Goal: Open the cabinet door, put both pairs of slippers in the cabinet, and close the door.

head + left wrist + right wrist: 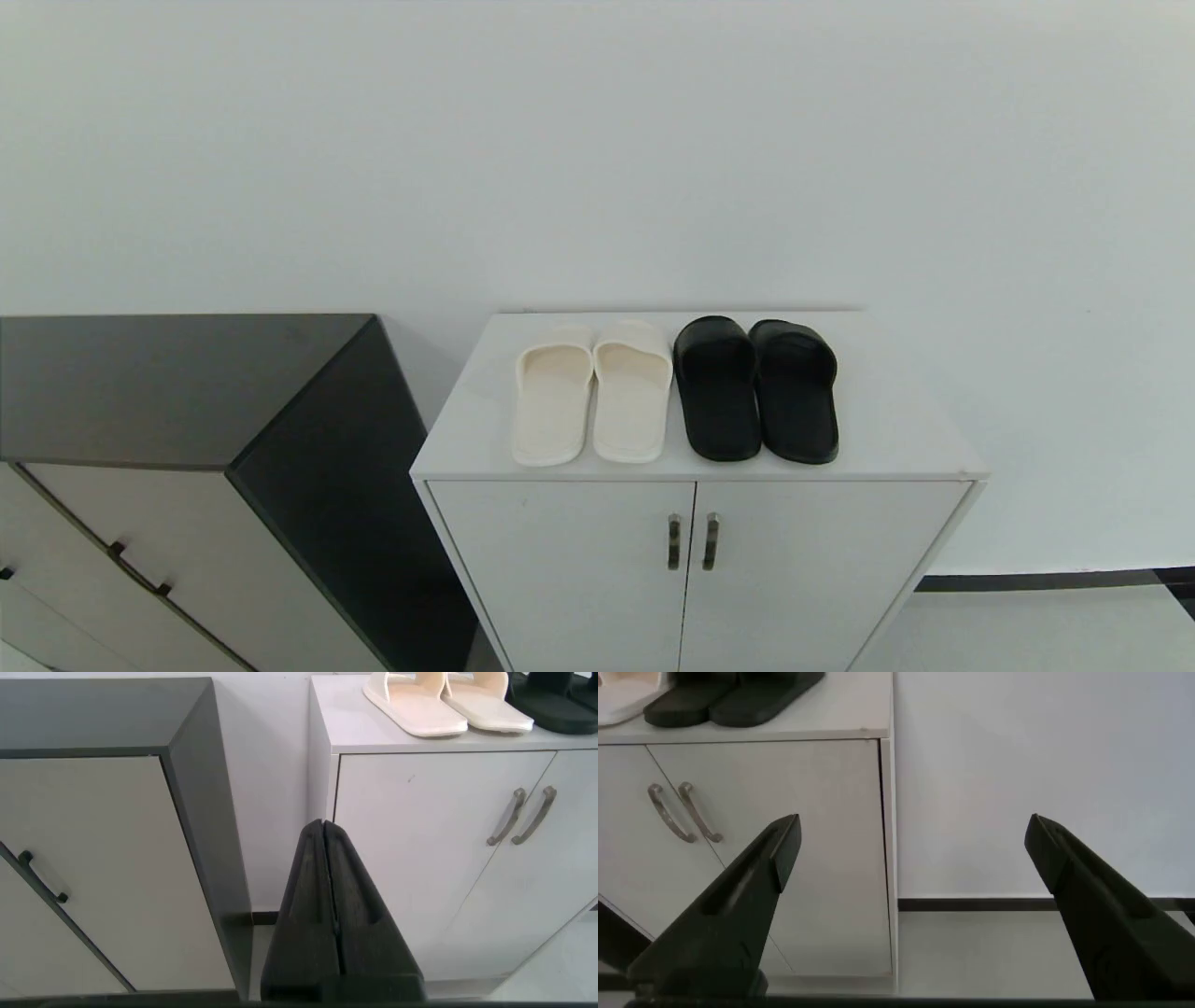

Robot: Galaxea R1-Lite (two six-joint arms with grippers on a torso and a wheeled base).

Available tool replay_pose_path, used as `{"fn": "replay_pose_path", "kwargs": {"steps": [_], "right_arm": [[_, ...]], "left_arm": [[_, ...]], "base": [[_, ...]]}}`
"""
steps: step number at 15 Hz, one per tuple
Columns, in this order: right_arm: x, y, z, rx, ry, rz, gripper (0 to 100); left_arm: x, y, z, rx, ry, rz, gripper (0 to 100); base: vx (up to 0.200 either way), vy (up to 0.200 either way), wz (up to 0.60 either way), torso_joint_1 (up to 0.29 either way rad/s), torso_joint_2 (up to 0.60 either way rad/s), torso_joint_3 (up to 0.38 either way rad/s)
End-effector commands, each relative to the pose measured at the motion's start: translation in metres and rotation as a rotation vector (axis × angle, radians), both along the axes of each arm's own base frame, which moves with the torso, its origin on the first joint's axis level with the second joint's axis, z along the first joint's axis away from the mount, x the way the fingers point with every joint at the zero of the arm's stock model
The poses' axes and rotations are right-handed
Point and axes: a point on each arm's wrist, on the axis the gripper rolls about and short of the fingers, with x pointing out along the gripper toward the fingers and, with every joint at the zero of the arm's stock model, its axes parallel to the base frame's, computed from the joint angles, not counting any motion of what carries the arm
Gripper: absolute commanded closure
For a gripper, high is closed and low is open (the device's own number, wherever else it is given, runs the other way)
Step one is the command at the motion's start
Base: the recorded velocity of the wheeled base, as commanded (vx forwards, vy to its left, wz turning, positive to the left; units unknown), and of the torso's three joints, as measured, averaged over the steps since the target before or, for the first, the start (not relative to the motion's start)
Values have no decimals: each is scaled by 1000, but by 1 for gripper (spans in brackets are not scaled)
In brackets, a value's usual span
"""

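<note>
Looking at a white cabinet (560, 579) with both doors shut, so no start on the opening step yet. Got the cream slippers (592, 392) and the black slippers (756, 390) parked side by side on top, toes toward the wall, cream pair on the robot's left. Key thing for the next move: the two door handles (710, 541), standing upright at the centre seam, just beside each other, ahead of both arms and inward from each. Left end effector (329, 905) clamped closed on nothing, aimed more at the gap between the cabinet and the dark cabinet (187, 392) next door. Right end effector (912, 831) spread wide open, facing the right door's outer edge. Guessing right arm for the right handle, being open already, though can't really call either one nearer. Head view good for the slipper layout; wrist views better for the handles bowing out from the doors, with room for a finger behind.
</note>
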Motion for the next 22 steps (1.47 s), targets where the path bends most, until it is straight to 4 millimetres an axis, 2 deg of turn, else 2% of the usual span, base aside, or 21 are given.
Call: {"fn": "replay_pose_path", "kwargs": {"steps": [1,4,6,7,8,10,11,14,16,19,22], "right_arm": [[0,0,0,-7,0,0,0],[0,0,1,8,-4,-4,0],[-14,0,57,87,-201,52,0],[-15,1,91,166,-208,83,0],[-1,3,102,168,-90,195,0],[30,7,94,190,123,349,0],[54,9,94,204,231,384,0],[123,27,100,196,309,465,0],[147,50,102,188,322,481,0],[183,118,118,237,333,356,0],[224,160,124,228,323,284,0]], "left_arm": [[0,0,0,0,1,0,100],[0,0,0,0,1,0,100],[0,0,0,2,1,0,100],[0,0,0,3,1,0,100],[0,0,0,5,1,0,100],[0,0,0,5,1,0,100],[0,0,0,5,1,0,100],[0,0,0,6,1,0,100],[0,0,0,5,1,0,100],[0,0,0,6,1,0,100],[0,0,0,6,1,0,100]], "base": [[0,0,0,0,0,0],[0,0,0,0,0,0],[0,0,0,0,0,0],[0,0,0,0,0,0],[0,0,0,0,0,0],[0,0,0,0,0,0],[0,0,0,0,0,0],[0,0,0,0,0,0],[0,0,0,0,0,0],[0,0,0,0,0,0],[0,0,0,0,0,0]]}}
